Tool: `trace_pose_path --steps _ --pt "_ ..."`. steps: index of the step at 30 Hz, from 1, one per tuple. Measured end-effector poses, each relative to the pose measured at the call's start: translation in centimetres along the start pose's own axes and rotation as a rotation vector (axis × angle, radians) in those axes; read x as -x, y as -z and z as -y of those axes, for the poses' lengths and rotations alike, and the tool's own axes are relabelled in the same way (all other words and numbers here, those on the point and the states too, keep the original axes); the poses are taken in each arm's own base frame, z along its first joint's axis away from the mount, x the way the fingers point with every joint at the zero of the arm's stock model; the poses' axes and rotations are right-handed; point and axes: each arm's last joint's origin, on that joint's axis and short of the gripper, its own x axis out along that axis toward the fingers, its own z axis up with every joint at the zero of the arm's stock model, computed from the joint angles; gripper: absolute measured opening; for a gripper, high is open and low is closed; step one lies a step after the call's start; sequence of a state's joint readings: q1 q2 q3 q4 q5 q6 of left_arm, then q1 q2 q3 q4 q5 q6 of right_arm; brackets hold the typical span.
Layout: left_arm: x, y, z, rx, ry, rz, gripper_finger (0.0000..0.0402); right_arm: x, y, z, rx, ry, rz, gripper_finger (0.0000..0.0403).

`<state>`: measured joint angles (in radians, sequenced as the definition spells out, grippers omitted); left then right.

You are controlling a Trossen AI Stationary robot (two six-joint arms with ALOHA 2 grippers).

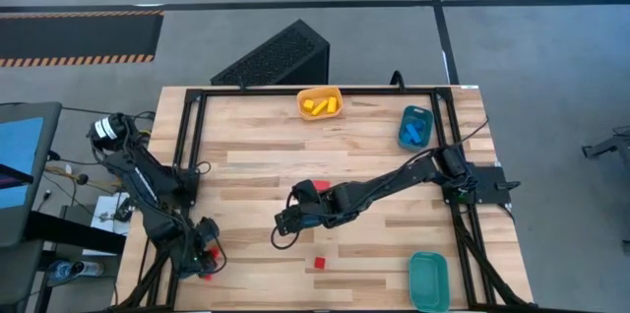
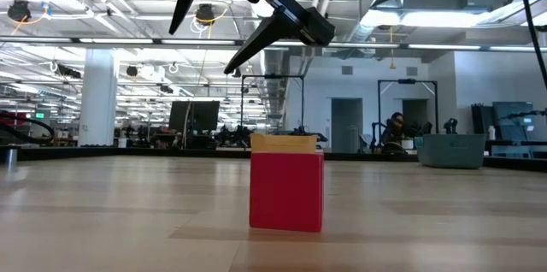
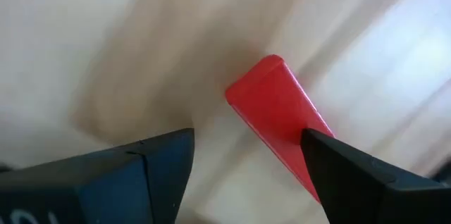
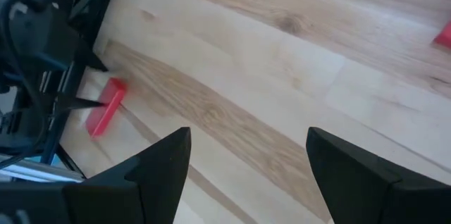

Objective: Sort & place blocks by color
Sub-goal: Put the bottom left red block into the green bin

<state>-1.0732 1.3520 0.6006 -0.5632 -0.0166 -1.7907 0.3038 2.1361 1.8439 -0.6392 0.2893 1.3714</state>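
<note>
A red bar [image 3: 278,115] lies flat on the wood near the table's left near corner [image 1: 209,274]. My left gripper [image 3: 246,160] is open just above it, and the bar runs under one finger. My right gripper [image 1: 283,222] hangs open over the table's middle, above the wood and holding nothing. Its wrist view shows the red bar [image 4: 106,108] farther off beside the left arm. A red cube [image 1: 318,264] stands on its base near the near edge, large in the low view [image 2: 286,191]. Another red piece [image 1: 321,187] shows beside the right arm. My left gripper comes at the red bar from above, with its fingers apart. One finger [image 3: 352,175] covers the bar's nearer end [image 3: 303,146]. I cannot tell whether that finger touches the bar. The bar lies flat on the table.
The orange tray [image 1: 320,104] at the far edge holds yellow blocks. The blue tray [image 1: 415,126] at the far right holds blue blocks. The teal tray [image 1: 428,281] sits at the right near corner. A black frame [image 1: 192,156] runs along the table's sides. Bare wood lies between the arms.
</note>
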Motion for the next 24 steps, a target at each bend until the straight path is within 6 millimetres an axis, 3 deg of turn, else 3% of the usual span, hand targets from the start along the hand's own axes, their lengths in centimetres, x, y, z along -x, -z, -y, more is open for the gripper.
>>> trace_pose_path --steps 8,16,20,24 --pt "1.6 -1.9 1.2 -0.149 0.014 0.109 0.0245 0.0 0.0 0.0 -0.013 0.003 -0.003 0.0301" --pt "1.8 -2.2 1.2 -0.049 0.004 0.137 0.0245 0.1 0.2 0.0 -0.021 -0.002 -0.005 0.0301" --pt "1.2 -2.4 1.0 -0.035 -0.025 0.158 0.0245 0.1 0.2 -0.1 -0.024 -0.009 -0.003 0.0301" --pt "-0.6 -2.3 1.3 -0.040 -0.088 0.133 0.0245 0.1 0.1 -0.2 -0.022 -0.014 -0.002 0.0301"
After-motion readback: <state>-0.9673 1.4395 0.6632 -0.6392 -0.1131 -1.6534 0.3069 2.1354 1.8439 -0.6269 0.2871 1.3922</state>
